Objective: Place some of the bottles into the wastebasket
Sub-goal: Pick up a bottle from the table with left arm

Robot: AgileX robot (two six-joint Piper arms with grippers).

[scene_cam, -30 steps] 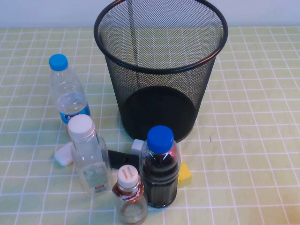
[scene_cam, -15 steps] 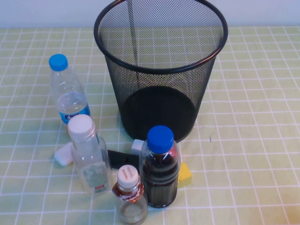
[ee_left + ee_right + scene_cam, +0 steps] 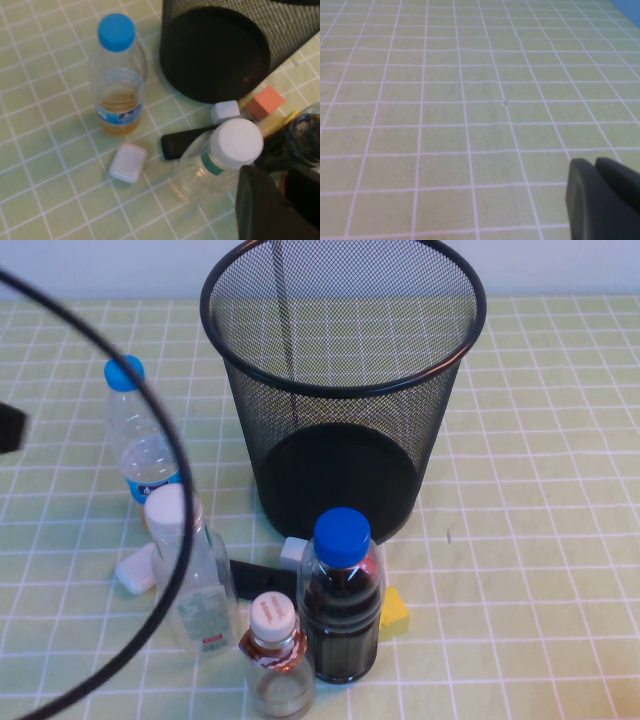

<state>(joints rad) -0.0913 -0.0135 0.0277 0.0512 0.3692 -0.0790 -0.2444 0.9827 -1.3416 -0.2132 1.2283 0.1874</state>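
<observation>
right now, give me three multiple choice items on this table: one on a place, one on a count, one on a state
1. Where does the short bottle stand?
A. inside the wastebasket
B. beside the dark bottle
C. behind the wastebasket

2. How many blue caps show?
A. two
B. none
C. four

3. The wastebasket is
A. tipped over
B. upright, no bottle inside
C. upright, full of bottles

Key: 1 B, it stands at the dark bottle, robot's left. 2 A, on the dark bottle and the slim bottle. 3 B, the mesh shows it bare. The left gripper hangs high, left of the bottles; the right gripper is above bare cloth.
</observation>
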